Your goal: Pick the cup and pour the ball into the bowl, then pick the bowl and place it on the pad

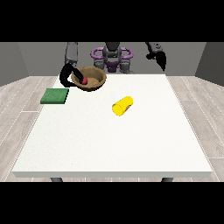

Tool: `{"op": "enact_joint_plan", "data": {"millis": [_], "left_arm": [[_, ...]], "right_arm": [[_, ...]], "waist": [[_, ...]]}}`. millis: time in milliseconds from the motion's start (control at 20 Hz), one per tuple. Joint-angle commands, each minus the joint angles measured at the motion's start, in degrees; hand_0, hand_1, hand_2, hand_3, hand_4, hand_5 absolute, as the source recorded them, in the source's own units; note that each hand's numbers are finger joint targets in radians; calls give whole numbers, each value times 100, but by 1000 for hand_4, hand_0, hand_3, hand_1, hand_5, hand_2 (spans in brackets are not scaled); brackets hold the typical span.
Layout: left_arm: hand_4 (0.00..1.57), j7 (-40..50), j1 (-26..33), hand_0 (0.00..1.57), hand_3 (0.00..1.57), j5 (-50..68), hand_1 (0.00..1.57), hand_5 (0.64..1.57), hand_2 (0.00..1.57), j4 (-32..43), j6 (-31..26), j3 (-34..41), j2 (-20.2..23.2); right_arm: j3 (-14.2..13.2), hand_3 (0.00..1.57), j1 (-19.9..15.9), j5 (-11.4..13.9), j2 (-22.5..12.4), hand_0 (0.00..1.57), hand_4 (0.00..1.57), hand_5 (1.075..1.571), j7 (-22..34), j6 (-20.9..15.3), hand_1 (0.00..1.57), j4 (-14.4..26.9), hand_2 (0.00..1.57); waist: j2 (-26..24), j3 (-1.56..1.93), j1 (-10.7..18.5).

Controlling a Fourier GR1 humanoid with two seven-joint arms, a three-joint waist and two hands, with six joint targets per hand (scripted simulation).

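A brown bowl (pixel 93 79) is tilted and lifted slightly at the table's far left, with a red ball (pixel 84 80) inside it. The black hand at the view's left (pixel 68 77) curls round the bowl's left rim. A yellow cup (pixel 122 106) lies on its side near the table's middle. A green pad (pixel 55 96) lies flat at the left edge, just in front of and to the left of the bowl. The hand at the view's right (pixel 160 59) hangs raised beyond the table's far right corner, away from everything.
The white table (pixel 113 144) stretches wide towards the camera. The robot's torso (pixel 112 59) stands behind the far edge.
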Motion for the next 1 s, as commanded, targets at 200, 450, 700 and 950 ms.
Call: {"op": "enact_joint_plan", "data": {"millis": [200, 450, 700, 950], "left_arm": [[997, -115, 139, 0, 0, 244, 0, 1414, 0, 59, -190, 406, 275], [1051, -497, 65, 0, 0, 50, 0, 1435, 0, 273, 179, 436, 84], [1289, -145, -230, 0, 0, 740, 0, 1510, 0, 42, -757, 1101, 1085], [1296, -228, -236, 0, 0, 1589, 0, 1571, 0, 286, -1647, 2096, 2199]], "right_arm": [[-317, 750, 109, -335, -666, 1571, 787, 1570, 261, 819, 1571, -426, 1571], [-402, 466, 120, -390, -997, 1571, 834, 1570, 314, 1220, 1571, -663, 1571], [-691, 0, 426, -468, -1613, 1571, 888, 1571, -163, 1549, 1571, -492, 1571], [-1079, 0, 794, -733, -1736, 1571, 864, 1570, -827, 1555, 1571, -356, 1571]], "waist": [[67, 27, -404], [355, 27, -575], [544, 29, -353], [877, 29, -86]]}}
